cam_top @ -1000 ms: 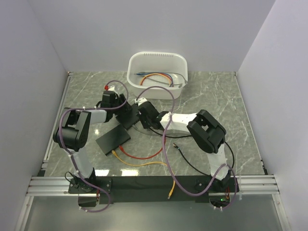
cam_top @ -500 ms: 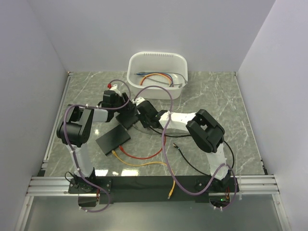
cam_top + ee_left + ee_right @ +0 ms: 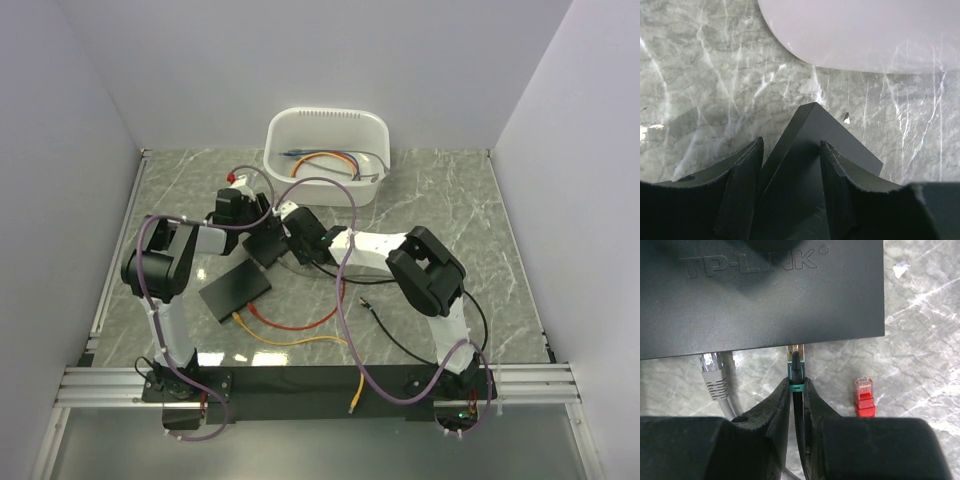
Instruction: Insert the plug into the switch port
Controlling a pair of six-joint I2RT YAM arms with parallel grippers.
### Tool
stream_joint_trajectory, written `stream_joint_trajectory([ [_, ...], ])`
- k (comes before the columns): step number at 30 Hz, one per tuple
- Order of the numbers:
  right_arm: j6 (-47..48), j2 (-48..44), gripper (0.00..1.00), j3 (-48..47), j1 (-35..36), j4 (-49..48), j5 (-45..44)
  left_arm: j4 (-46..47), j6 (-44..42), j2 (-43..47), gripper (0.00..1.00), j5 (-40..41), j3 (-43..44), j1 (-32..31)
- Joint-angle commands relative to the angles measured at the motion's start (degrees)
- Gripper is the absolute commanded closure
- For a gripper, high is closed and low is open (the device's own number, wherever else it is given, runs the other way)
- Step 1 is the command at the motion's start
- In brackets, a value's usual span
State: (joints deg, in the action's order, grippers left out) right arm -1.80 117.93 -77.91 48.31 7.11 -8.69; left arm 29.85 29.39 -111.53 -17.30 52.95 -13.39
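Observation:
The black TP-Link switch [image 3: 765, 295] lies on the marble table; in the top view it [image 3: 268, 241] sits between the two grippers. My left gripper [image 3: 791, 143] is shut on a corner of the switch [image 3: 812, 125], one finger on each side. My right gripper [image 3: 797, 385] is shut on a black cable's plug with a teal boot [image 3: 796, 371]. The plug's tip meets the port edge of the switch. A grey plug [image 3: 711, 369] sits in a port to its left. In the top view the left gripper [image 3: 250, 220] and the right gripper [image 3: 293, 238] face each other.
A loose red plug [image 3: 865, 395] lies on the table right of my right fingers. A white bin [image 3: 372, 130] with cables stands behind the switch. A second black box [image 3: 235, 288] lies front left. Red [image 3: 300, 326], yellow [image 3: 300, 343] and black [image 3: 395, 338] cables trail in front.
My right gripper has hardly moved with the plug. The left arm's elbow has shifted slightly; its gripper stays on the switch.

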Motion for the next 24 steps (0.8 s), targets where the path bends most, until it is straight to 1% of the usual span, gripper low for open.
stream_joint_trajectory([
  [1,1.4,-0.6,1.0,-4.9,-0.9,-6.9,-0.6,-5.1,0.3,-2.3,0.46,-4.4,-2.2,-5.2],
  [3,1.4,-0.8,1.0,-5.0,-1.1,-7.0,-0.5,-4.1,0.6,-2.3,0.46,-4.7,-3.9,-5.6],
  [8,1.5,-2.5,1.0,-1.6,-2.1,-12.1,2.1,0.2,2.3,-2.4,0.46,-5.8,-7.9,-7.0],
  [11,1.4,-3.8,1.0,0.1,-2.1,-13.9,3.8,-1.3,1.6,-1.9,0.46,-3.9,-8.1,-8.2],
  [12,2.9,-4.3,1.0,0.5,-2.1,-14.1,4.3,-1.5,1.4,-1.9,0.46,-3.6,-8.1,-8.4],
  [16,4.7,-6.8,1.0,2.8,-2.0,-16.3,8.0,-3.2,-0.1,-2.8,0.46,-3.5,-6.4,-10.2],
  [18,5.8,-8.2,1.0,3.4,-2.1,-16.9,8.4,-4.1,-0.6,-3.2,0.46,-3.4,-5.9,-11.1],
  [20,6.4,-9.3,1.0,3.6,-2.0,-17.1,11.1,-4.1,-1.1,-3.5,0.46,-3.8,-5.8,-12.7],
  [24,6.2,-10.9,1.0,3.6,-1.5,-17.1,12.6,-4.3,-0.7,-3.9,0.47,-3.8,-6.1,-15.7],
])
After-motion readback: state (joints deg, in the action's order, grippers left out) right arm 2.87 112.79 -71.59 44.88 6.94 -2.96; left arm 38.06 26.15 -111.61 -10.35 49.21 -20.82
